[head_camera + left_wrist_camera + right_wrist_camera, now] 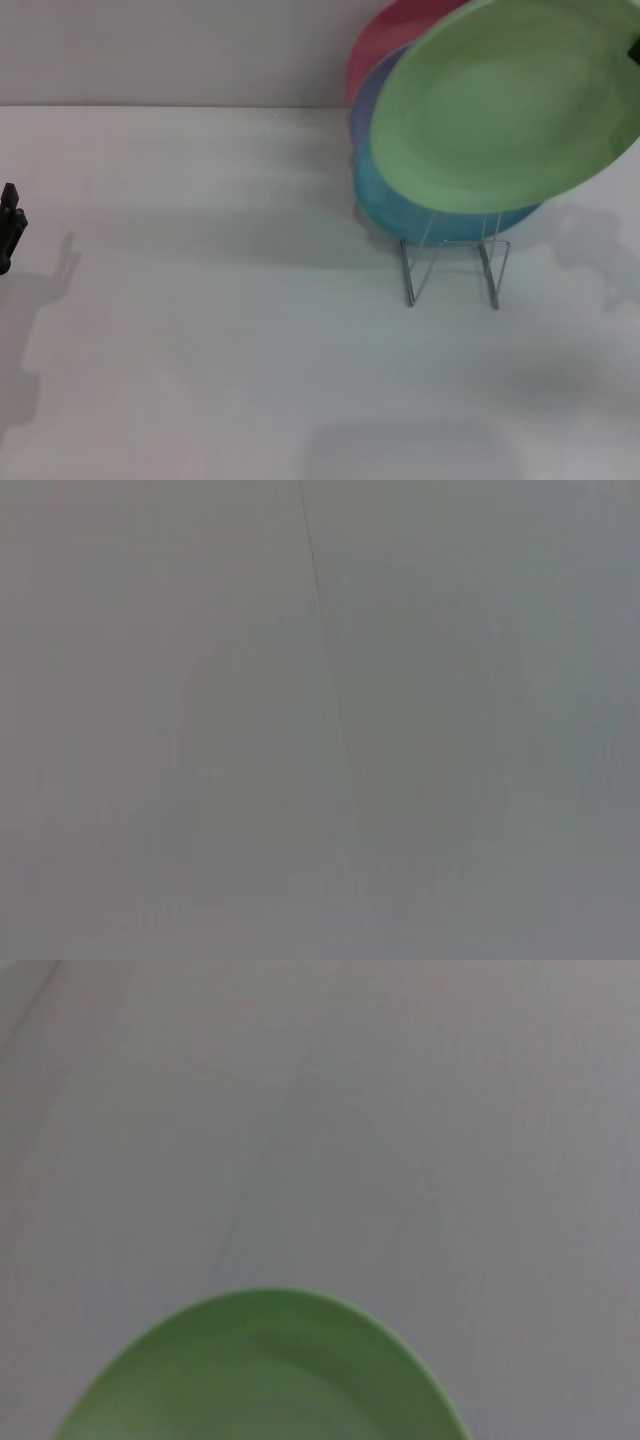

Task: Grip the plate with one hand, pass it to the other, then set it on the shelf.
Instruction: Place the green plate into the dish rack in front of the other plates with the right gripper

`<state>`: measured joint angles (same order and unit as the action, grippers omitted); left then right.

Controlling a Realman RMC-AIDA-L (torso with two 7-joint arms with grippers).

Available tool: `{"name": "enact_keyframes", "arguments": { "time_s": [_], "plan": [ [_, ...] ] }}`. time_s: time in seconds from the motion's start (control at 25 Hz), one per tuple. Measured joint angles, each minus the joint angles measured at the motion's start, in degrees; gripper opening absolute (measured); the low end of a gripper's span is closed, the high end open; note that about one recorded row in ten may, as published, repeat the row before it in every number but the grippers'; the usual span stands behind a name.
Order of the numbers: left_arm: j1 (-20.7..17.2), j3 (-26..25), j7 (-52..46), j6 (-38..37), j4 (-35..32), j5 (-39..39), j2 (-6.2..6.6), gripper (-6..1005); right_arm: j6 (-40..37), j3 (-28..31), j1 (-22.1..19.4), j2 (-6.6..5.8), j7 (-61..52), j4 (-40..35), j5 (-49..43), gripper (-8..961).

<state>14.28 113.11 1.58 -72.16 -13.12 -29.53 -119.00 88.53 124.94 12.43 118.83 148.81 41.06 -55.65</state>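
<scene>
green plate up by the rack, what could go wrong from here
The green plate hangs tilted in the air, held at its far right edge by the right gripper, barely in view; such an edge hold might let it slip. It overlaps the blue plate and others standing in the thin wire rack, so lowering it could knock them or tip the rack.

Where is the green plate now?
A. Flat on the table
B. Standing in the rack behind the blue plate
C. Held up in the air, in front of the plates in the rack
C: the head view shows the green plate raised and tilted before the blue plate in the rack.
</scene>
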Motion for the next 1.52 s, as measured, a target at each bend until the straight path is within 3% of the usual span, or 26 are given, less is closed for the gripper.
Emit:
{"name": "enact_keyframes", "arguments": {
  "time_s": [1.52],
  "plan": [
    [-0.2, 3.9, 0.2, -1.4, -0.3, 0.1, -0.09, 799, -0.3, 4.9, 0.6, 0.02, 6.3, -0.7, -7.5, 33]
  ]
}}
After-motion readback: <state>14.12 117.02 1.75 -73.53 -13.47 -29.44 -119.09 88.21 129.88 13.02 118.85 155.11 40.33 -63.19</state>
